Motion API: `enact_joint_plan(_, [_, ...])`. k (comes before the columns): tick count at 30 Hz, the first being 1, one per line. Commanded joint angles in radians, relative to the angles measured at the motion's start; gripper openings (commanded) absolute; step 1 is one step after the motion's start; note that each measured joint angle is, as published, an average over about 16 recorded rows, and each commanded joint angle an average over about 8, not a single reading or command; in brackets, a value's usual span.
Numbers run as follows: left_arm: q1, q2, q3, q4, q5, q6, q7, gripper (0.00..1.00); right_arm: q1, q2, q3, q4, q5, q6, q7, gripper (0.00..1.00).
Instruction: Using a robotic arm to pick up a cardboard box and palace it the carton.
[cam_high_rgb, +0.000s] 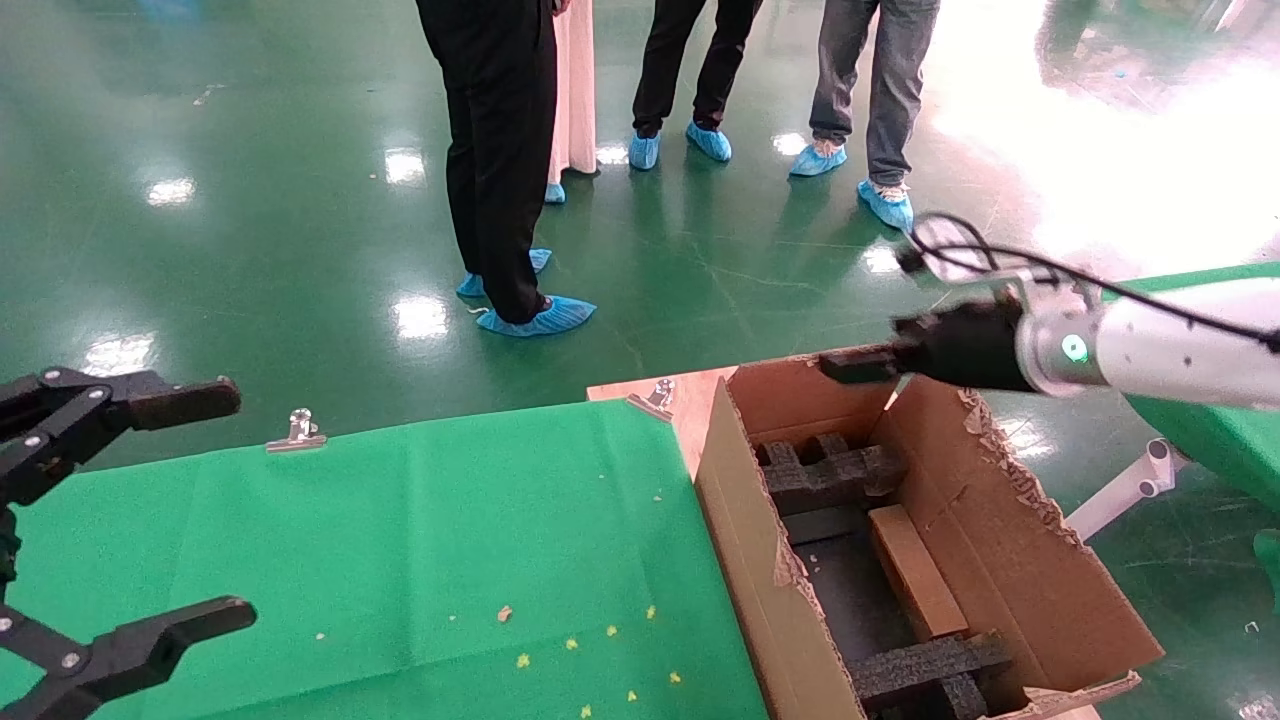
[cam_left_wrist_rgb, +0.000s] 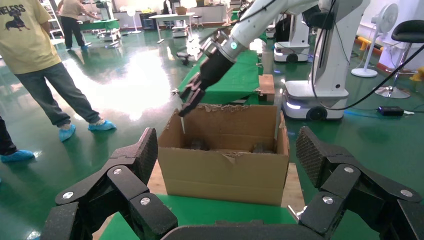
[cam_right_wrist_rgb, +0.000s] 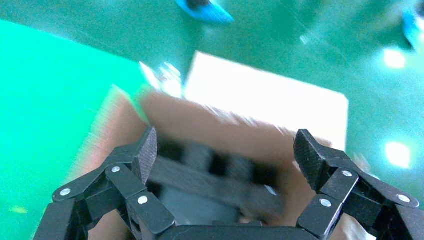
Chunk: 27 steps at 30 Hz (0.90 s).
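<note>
The small brown cardboard box (cam_high_rgb: 912, 572) lies inside the large torn-edged carton (cam_high_rgb: 740, 520), on its floor between black foam blocks (cam_high_rgb: 830, 470) and along the carton's right wall. My right gripper (cam_high_rgb: 855, 365) on the white robotic arm (cam_high_rgb: 1170, 355) with the teal ring hovers above the carton's far edge, open and empty. The right wrist view shows its open gripper (cam_right_wrist_rgb: 225, 150) above the foam and the carton wall (cam_right_wrist_rgb: 215, 125). My left gripper (cam_high_rgb: 120, 510) is open and empty, parked over the green cloth at the left; its own view (cam_left_wrist_rgb: 227, 155) faces the carton (cam_left_wrist_rgb: 225, 175).
Several people in blue shoe covers (cam_high_rgb: 540, 315) stand on the green floor beyond the table. The green cloth (cam_high_rgb: 400, 540) is held by metal clips (cam_high_rgb: 297, 430) and carries small crumbs. A wooden board (cam_high_rgb: 690, 400) lies under the carton. Another white robot base (cam_left_wrist_rgb: 320, 100) stands behind.
</note>
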<state>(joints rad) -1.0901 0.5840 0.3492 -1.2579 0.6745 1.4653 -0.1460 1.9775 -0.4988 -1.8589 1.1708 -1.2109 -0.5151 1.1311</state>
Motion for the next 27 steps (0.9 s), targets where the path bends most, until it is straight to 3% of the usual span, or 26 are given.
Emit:
enact_joint_plan(1, [0.000, 0.000, 0.000, 0.000, 0.000, 0.000, 0.000, 1.00, 0.020, 0.005, 0.025, 0.045, 0.026, -0.008, -0.026, 1.00])
enact_joint_plan(11, [0.000, 0.000, 0.000, 0.000, -0.001, 0.000, 0.000, 1.00, 0.052, 0.023, 0.099, 0.174, 0.137, -0.094, -0.138, 1.00])
enact_joint_plan(20, [0.000, 0.000, 0.000, 0.000, -0.001, 0.000, 0.000, 1.00, 0.037, 0.021, 0.102, 0.152, 0.124, -0.090, -0.129, 1.00])
enact_joint_plan(27, [0.000, 0.000, 0.000, 0.000, -0.001, 0.000, 0.000, 1.00, -0.036, 0.010, 0.216, 0.149, 0.151, -0.159, -0.191, 1.00])
